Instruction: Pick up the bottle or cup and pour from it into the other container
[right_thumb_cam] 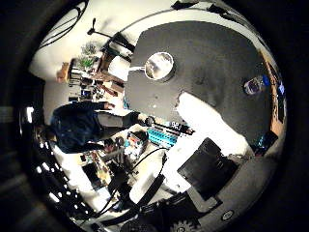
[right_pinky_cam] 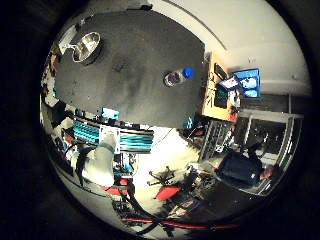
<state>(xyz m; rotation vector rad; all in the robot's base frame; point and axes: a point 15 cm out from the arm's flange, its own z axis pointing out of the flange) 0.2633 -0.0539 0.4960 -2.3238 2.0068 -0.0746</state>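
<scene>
1. Little finger side palm view: a dark table [right_pinky_cam: 135, 65] lies far below the palm. A clear bottle [right_pinky_cam: 175, 77] with a blue cap rests on the tabletop, well apart from a metal bowl [right_pinky_cam: 86, 47] near the opposite edge — neither close to the hand.

2. Thumb side palm view: white and black parts of the hand [right_thumb_cam: 207, 145] reach in over the table's near edge, touching nothing — whether its fingers are spread or curled cannot be told. Bottle and bowl sit well beyond them.
</scene>
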